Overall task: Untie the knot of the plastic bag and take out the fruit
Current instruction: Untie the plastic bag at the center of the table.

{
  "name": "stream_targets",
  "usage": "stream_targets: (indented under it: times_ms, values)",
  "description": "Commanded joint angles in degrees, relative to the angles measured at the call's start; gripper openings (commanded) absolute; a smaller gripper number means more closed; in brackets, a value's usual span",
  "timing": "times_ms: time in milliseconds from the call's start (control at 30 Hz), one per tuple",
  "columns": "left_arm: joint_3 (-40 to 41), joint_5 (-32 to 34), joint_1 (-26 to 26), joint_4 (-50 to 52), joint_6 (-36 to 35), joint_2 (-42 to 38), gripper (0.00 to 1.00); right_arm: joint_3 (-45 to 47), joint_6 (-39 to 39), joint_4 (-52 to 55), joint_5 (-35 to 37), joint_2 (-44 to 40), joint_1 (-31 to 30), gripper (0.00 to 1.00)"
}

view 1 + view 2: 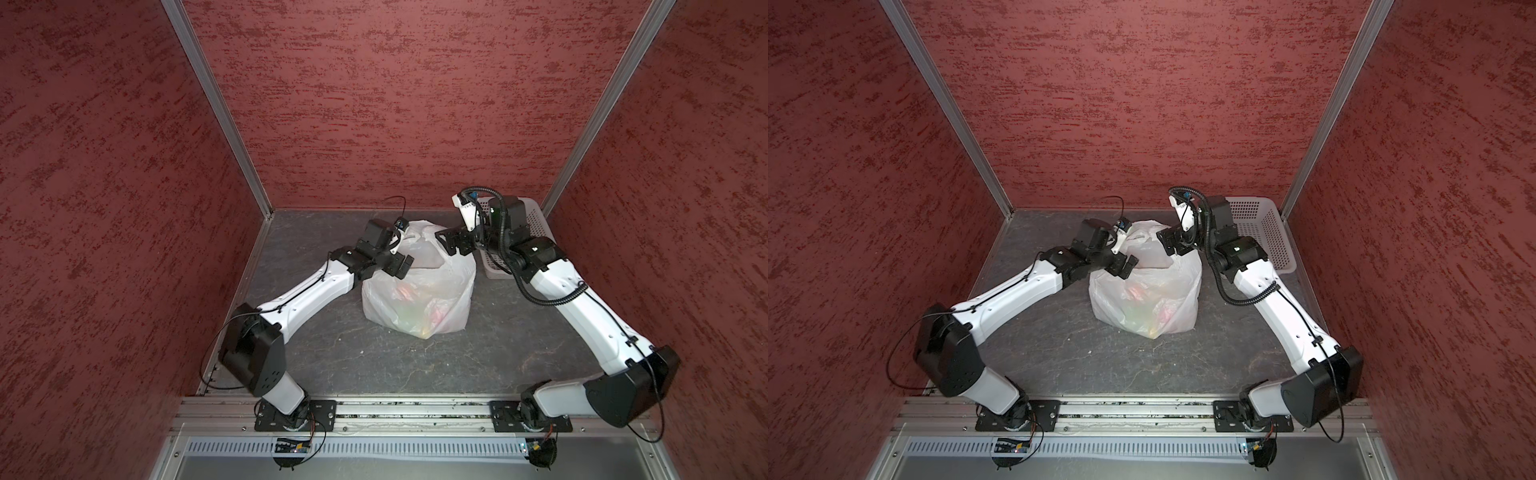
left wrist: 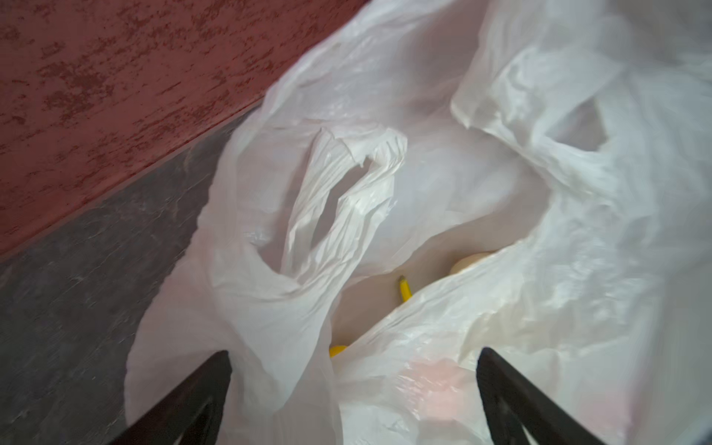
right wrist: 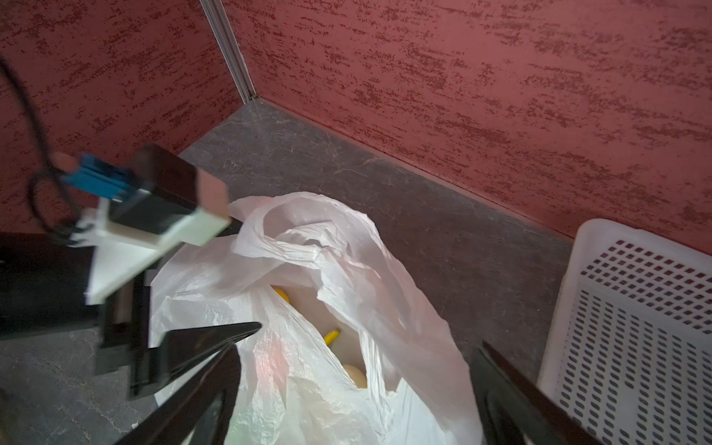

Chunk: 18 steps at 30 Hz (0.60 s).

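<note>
Sitting near the middle of the dark grey surface (image 1: 332, 357), boxed in by mottled red walls, is the plastic bag (image 1: 419, 291), white, crinkly and translucent, upright and bulging, its mouth gaping at the top. Behind it to the right, by the back corner and apart from the bag, lies a white perforated basket (image 1: 1262, 232), partly hidden by the right arm. The left gripper (image 1: 404, 267) hangs at the bag's upper left edge, fingers spread wide with nothing pinched between them; its wrist view shows loose film beneath and some of the fruit inside. The right gripper (image 1: 449, 243) hovers at the bag's upper right, likewise spread wide and holding nothing. A loop handle (image 2: 339, 200) flops slack across the opening. Down inside the mouth sits the fruit (image 3: 331, 336): a yellow piece (image 2: 404, 289) and a whitish round piece (image 2: 470, 262) show plainly, while reddish and greenish patches glow through the film lower down.
</note>
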<state>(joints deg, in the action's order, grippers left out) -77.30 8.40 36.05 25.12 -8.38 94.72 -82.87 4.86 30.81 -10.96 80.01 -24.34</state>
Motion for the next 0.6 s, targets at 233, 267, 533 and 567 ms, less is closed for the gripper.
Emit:
stream_targets:
  times_ms: [233,267,533,567]
  values:
    - [-6.8,21.7,-3.4,-0.1,-2.8,10.8,0.42,3.4,-1.0,-1.5,5.3,-4.8,-0.4,0.95]
    - [-5.8,20.9,-4.0,-0.7,-3.1,10.2,0.37,3.8,-1.0,-1.5,5.4,-4.9,-0.4,0.95]
    - [4.0,5.0,-6.7,-7.6,-1.4,0.9,0.0,2.2,-0.1,-2.4,1.7,0.1,-0.4,0.97]
    - [5.3,2.9,-6.7,-8.8,-1.1,-0.4,0.0,1.1,0.3,-2.2,0.9,1.3,-0.4,0.97]
